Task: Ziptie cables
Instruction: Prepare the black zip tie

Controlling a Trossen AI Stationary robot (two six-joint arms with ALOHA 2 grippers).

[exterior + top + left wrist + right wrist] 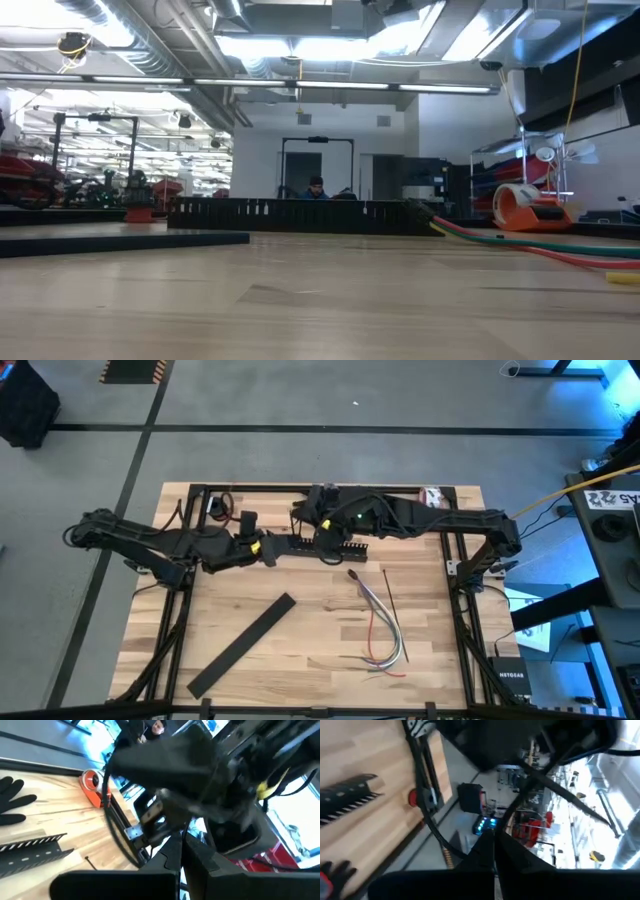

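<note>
Both hands pressed together, left hand, right hand; cables partly blurred, ziptie faint.

My counter is pale wood planks with a black frame along its edges. On it lie a flat black strip set at a slant toward the front left, the cables curving in a loose grey, white and red bundle toward the front right, and the ziptie straight and just beside them. A comb-slotted black bar rests farther back near the middle, and an orange tape dispenser sits at the far right edge.
</note>
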